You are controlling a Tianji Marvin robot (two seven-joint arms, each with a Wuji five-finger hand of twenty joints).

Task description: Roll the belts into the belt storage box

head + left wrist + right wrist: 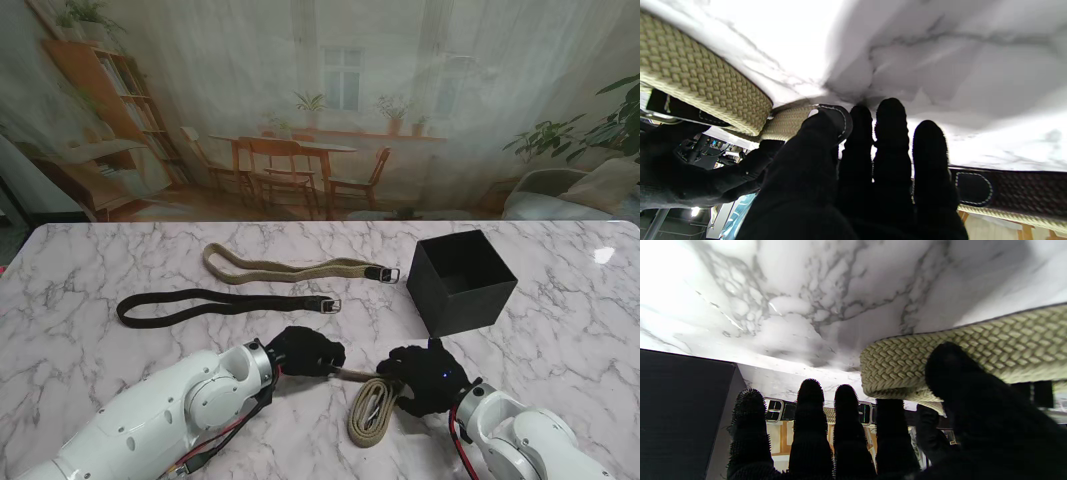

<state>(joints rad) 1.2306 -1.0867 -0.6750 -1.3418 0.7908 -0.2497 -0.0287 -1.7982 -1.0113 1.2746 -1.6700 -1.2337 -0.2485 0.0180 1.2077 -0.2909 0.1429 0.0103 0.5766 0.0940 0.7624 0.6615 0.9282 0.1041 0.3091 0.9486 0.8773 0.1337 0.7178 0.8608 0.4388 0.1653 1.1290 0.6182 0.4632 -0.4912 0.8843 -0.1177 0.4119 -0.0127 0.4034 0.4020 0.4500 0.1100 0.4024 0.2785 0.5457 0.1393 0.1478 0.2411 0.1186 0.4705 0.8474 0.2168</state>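
Note:
A beige woven belt (pixel 370 412) lies folded near me between both hands; it also shows as the beige belt (pixel 706 86) and the beige belt (pixel 973 346) in the wrist views. My left hand (pixel 305 352) is shut on its dark stitched tip (pixel 836 116), thumb over it. My right hand (pixel 425 380) rests on the belt's other part with straight, spread fingers (pixel 810 420), its thumb lying against the fold. The black storage box (pixel 462 282) stands open just beyond my right hand. Farther off lie a tan belt (pixel 290 267) and a black belt (pixel 220 303).
The marble table (pixel 90 270) stretches wide to the left and right. The black belt's end (pixel 1007 191) lies just beyond my left fingers. The box wall (pixel 683 400) is close beside my right fingers, with belt buckles (pixel 773 410) beyond them.

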